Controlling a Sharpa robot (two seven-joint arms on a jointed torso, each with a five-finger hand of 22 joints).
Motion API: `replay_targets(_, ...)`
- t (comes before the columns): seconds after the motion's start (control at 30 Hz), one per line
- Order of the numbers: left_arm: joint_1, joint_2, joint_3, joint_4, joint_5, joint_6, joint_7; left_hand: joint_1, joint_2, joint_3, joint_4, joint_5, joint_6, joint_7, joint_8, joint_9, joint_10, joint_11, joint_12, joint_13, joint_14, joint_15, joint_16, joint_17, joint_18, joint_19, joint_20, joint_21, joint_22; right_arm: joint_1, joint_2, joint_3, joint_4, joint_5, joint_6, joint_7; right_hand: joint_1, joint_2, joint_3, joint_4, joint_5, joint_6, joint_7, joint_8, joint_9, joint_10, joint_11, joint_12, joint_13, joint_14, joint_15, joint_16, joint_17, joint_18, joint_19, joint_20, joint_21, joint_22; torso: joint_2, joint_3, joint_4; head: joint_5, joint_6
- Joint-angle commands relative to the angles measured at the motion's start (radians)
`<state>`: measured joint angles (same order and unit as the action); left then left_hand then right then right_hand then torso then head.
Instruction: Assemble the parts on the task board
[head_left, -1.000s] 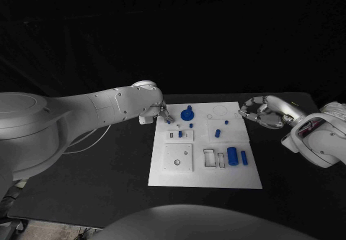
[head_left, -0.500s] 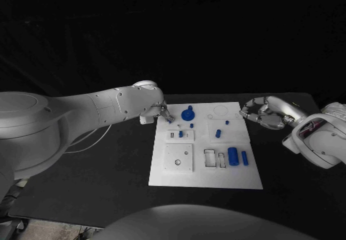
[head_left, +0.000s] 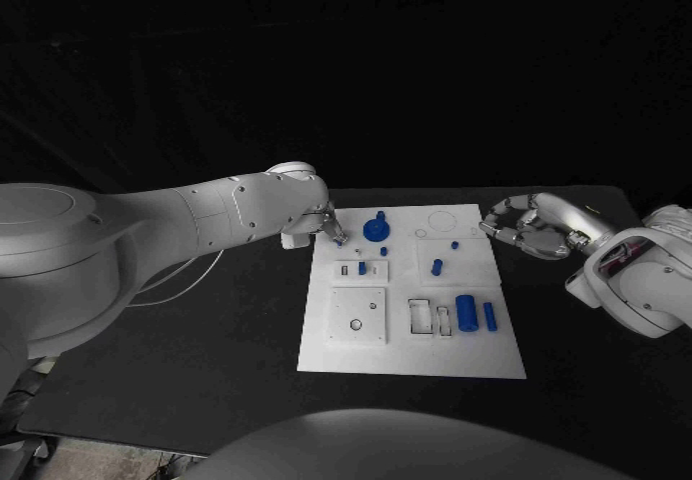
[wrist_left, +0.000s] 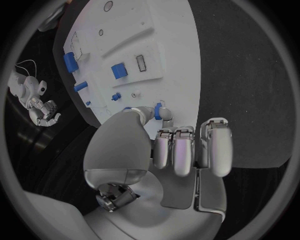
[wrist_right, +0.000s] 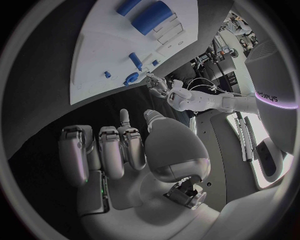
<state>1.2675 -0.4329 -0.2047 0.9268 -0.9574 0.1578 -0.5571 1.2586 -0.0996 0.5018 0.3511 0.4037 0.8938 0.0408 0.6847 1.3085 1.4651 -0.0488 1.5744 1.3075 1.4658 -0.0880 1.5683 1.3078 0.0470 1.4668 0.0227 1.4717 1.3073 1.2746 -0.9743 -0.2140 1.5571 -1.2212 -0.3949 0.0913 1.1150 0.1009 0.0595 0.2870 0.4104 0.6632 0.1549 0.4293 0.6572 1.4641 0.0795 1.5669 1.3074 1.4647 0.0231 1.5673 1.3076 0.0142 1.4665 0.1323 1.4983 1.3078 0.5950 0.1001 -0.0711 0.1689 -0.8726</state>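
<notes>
Your left hand pinched a small blue part at the far left corner of the task board. Your right hand hovered curled, empty, off the board's right edge. Seating that part likely came next, requiring careful alignment.

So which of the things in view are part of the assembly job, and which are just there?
Part of the job:
task board
blue parts on it, such as the large blue cylinder and the round blue part
left hand, at the board's far left corner
right hand, off the board's right edge

Just there:
black table
</notes>
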Motion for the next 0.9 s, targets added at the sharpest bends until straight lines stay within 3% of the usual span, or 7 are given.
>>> replay_targets(0.03,0.000,-0.008,0.001,0.016,-0.008,-0.021,-0.002,-0.004,-0.015,0.118,-0.115,-0.005,0.029,-0.026,-0.002,0.006,0.106,-0.001,-0.004,0.263,0.105,-0.003,0.002,0.263,-0.020,0.040,0.000,0.002,0.228,-0.001,-0.001,0.000,0.001,-0.005,0.012,-0.003,0.009,0.003,-0.003,-0.001,0.005,0.005,-0.001,0.004,-0.002,0.107,0.006,0.004,0.263,0.106,0.006,0.003,0.263,0.012,0.027,0.007,-0.005,0.228,0.000,0.0002,0.0001,0.001,0.000)
replay_targets(0.23,0.002,-0.050,0.001,0.085,-0.029,-0.050,-0.014,-0.012,-0.019,0.126,-0.119,-0.010,0.030,-0.025,-0.006,0.005,0.106,-0.001,-0.004,0.263,0.105,-0.003,0.002,0.263,-0.021,0.041,0.000,0.004,0.229,-0.001,-0.005,0.000,0.001,-0.005,0.011,-0.004,0.010,0.003,-0.003,-0.001,0.006,0.005,-0.001,0.004,-0.002,0.107,0.006,0.004,0.263,0.106,0.005,0.003,0.263,0.012,0.027,0.007,-0.006,0.228,-0.001,0.0006,-0.0002,-0.003,0.000)
replay_targets(0.6,0.019,-0.163,0.000,0.310,-0.036,-0.060,-0.059,-0.046,-0.021,0.135,-0.109,-0.027,0.005,-0.025,-0.051,-0.007,0.106,0.000,-0.004,0.263,0.105,-0.002,0.002,0.263,-0.019,0.037,0.001,-0.003,0.226,-0.001,-0.007,0.000,0.000,-0.001,0.019,-0.011,0.010,0.002,-0.003,-0.001,0.007,0.004,-0.001,0.003,-0.002,0.107,0.006,0.004,0.263,0.106,0.005,0.003,0.263,0.012,0.027,0.007,-0.006,0.228,0.000,0.0000,0.0011,-0.002,0.000)
replay_targets(0.73,0.020,-0.185,-0.006,0.373,-0.040,-0.078,-0.075,-0.054,-0.021,0.136,-0.106,-0.033,-0.002,-0.024,-0.063,-0.011,0.106,0.001,-0.004,0.263,0.105,-0.002,0.002,0.263,-0.019,0.036,0.001,-0.005,0.226,-0.003,-0.007,0.000,-0.001,-0.001,0.022,-0.009,0.012,0.001,-0.004,-0.002,0.009,0.003,-0.001,0.003,-0.003,0.107,0.006,0.004,0.263,0.106,0.005,0.003,0.263,0.013,0.027,0.007,-0.006,0.228,0.000,-0.0013,0.0036,-0.003,0.000)
replay_targets(0.9,0.020,-0.198,-0.011,0.421,-0.075,-0.120,-0.094,-0.064,-0.021,0.135,-0.102,-0.037,-0.005,-0.024,-0.069,-0.014,0.106,0.001,-0.004,0.263,0.105,-0.001,0.002,0.263,-0.018,0.035,0.002,-0.007,0.225,-0.007,-0.007,0.000,-0.002,-0.001,0.023,-0.008,0.013,0.000,-0.004,-0.002,0.011,0.002,-0.001,0.002,-0.004,0.107,0.005,0.004,0.263,0.106,0.005,0.003,0.263,0.013,0.026,0.007,-0.007,0.227,0.000,-0.0017,0.0009,0.001,0.000)
